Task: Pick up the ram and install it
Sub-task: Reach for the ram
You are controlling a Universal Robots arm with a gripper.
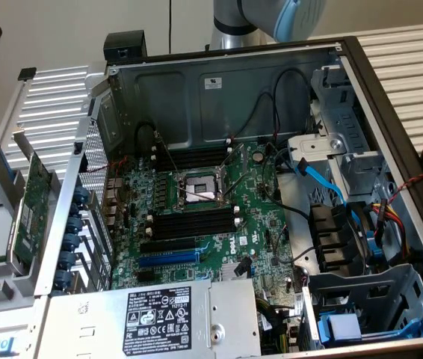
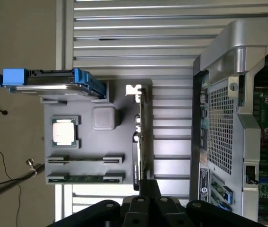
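The ram is a thin green stick lying in the outer of two slotted holders on a grey parts tray. The holder beside it also holds a thin stick, seen edge-on. My gripper hovers above the tray's edge by the end of the upright expansion card. Its black fingers are pressed together with nothing between them, and the ram lies a short way off to their side. In the exterior view the open computer case shows black memory slots with white end clips on both sides of the processor socket.
On the tray also sit a hard drive with blue rails, a processor chip and a grey square block. The case's perforated rear wall stands close beside the tray. The expansion card stands outside the case at the exterior view's left.
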